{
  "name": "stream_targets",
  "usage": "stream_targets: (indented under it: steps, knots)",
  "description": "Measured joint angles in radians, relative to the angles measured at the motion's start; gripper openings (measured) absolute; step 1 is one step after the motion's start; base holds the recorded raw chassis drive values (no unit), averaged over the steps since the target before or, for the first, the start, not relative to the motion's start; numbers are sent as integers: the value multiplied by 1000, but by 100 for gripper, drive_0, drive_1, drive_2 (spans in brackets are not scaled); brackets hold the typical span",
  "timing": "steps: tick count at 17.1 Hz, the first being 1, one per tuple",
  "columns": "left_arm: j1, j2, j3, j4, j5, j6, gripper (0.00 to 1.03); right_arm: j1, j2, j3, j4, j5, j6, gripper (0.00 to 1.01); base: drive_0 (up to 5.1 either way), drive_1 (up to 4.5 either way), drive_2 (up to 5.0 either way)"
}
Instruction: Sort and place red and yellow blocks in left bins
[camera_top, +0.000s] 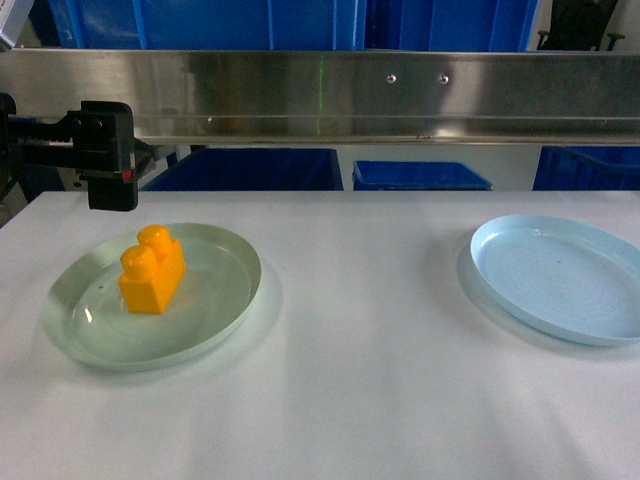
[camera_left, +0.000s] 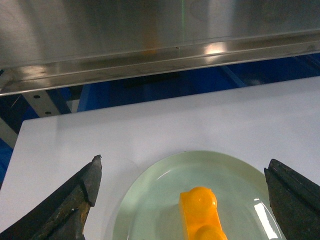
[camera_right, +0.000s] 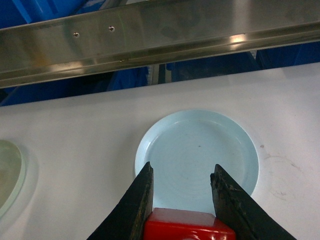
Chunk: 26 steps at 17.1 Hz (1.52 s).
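The orange-yellow two-stud block (camera_top: 152, 270) stands on the pale green plate (camera_top: 215, 310) at the table's left. My left gripper (camera_left: 183, 165) hangs open above that plate, with the yellow block (camera_left: 200, 212) low between its wide-spread fingers and untouched. The left arm's black wrist (camera_top: 100, 150) shows at the far left, behind the plate. My right gripper (camera_right: 183, 167) is shut on the red block (camera_right: 187, 225) and held above the near rim of the pale blue plate (camera_right: 200, 150). That gripper is out of the head view. Blue bins (camera_top: 250, 168) stand behind the table.
A steel rail (camera_top: 350, 95) runs across behind the table's far edge, with more blue crates (camera_top: 420, 175) below and above it. The pale blue plate (camera_top: 560, 280) lies at the table's right with nothing on it. White tabletop (camera_top: 360, 330) lies between the plates.
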Motion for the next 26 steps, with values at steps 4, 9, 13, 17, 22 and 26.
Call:
stream_targets:
  steps: [4,9,13,17,22,26]
  knots:
    - [0,0,0,0,0,0,98,-23,1,0,6,-28,-35,29,0,0,0]
    - [0,0,0,0,0,0,98,-10,-5,-2,-16,-43,-153,29,0,0,0]
    - [0,0,0,0,0,0,98,-17,-5,-2,-33,-42,-163,29,0,0,0]
    - [0,0,0,0,0,0,98,-17,-4,-2,-37,-28,-154,29,0,0,0]
    - [-11,6,23,-46,-32,1,98,-17,-4,-2,-40,-28,-148,29,0,0,0]
    - [-79,122,227,-206,-97,8,98,-17,-4,-2,-40,-28,-147,29,0,0,0]
